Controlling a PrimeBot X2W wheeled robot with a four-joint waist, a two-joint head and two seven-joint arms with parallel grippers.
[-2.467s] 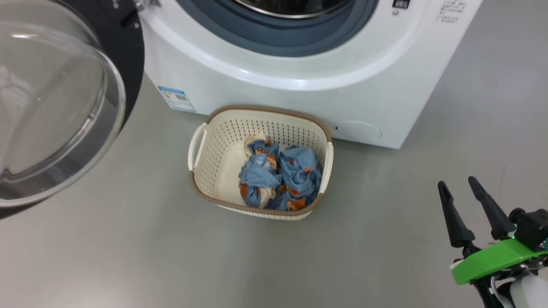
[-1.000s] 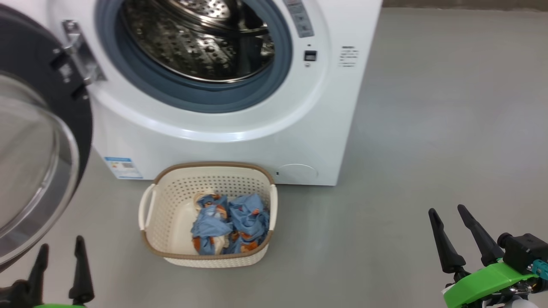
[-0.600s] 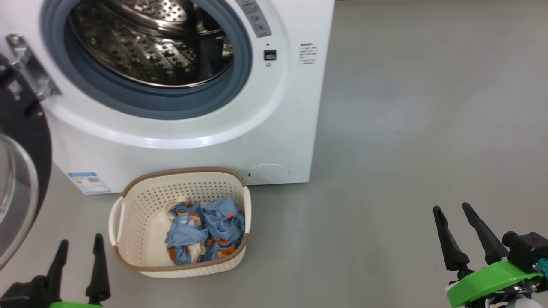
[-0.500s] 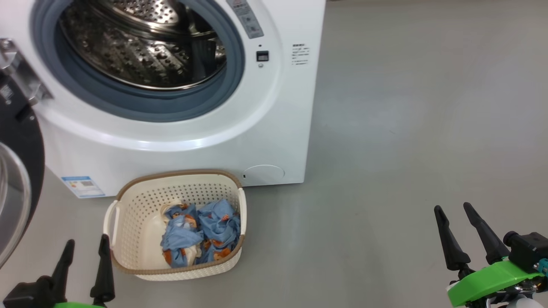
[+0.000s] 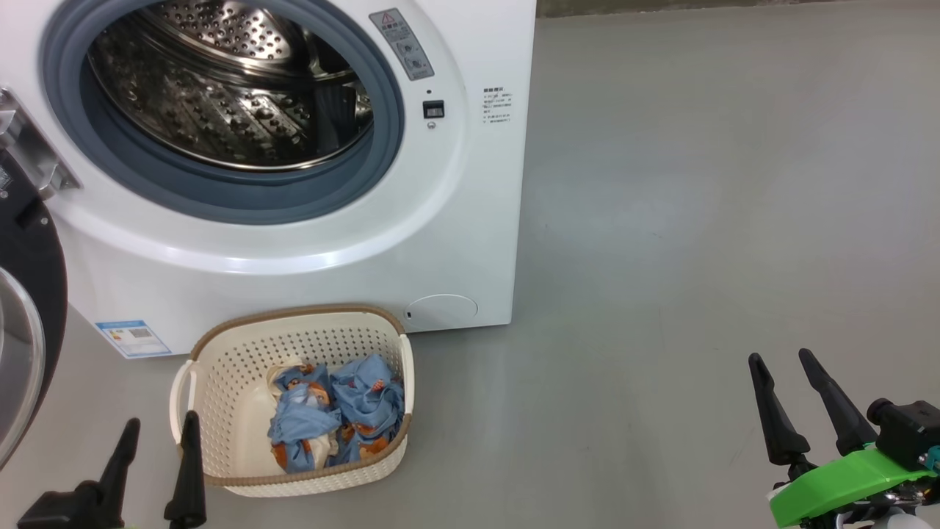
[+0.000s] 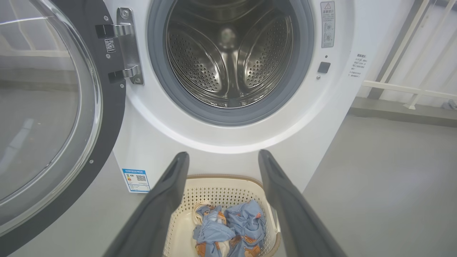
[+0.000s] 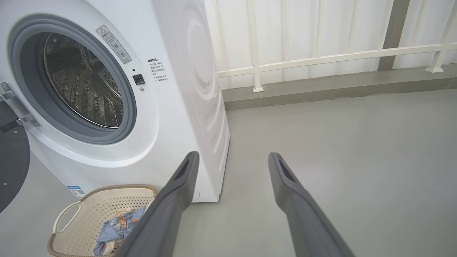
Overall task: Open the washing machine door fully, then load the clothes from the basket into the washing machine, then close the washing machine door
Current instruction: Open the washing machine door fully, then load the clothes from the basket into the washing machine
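The white washing machine (image 5: 470,220) stands at the upper left, its steel drum (image 5: 220,88) bare. Its black door (image 6: 50,117) with the glass bowl window is swung wide open to the left, also at the edge (image 5: 26,316) of the head view. On the floor in front sits the cream basket (image 5: 220,382) holding the crumpled light blue clothes (image 5: 334,422). My left gripper (image 5: 160,433) is open just left of the basket with nothing between its fingers. Far off at the lower right, my right gripper (image 5: 780,360) is open and holds nothing.
Grey floor (image 5: 698,220) stretches wide to the right of the machine. A white railing (image 7: 321,57) and a low kerb run along the back wall. A blue label (image 5: 132,338) marks the machine's lower left front.
The head camera has panned right and risen, so machine and basket slid left and the drum came into view. My left gripper has come into the head view beside the basket.
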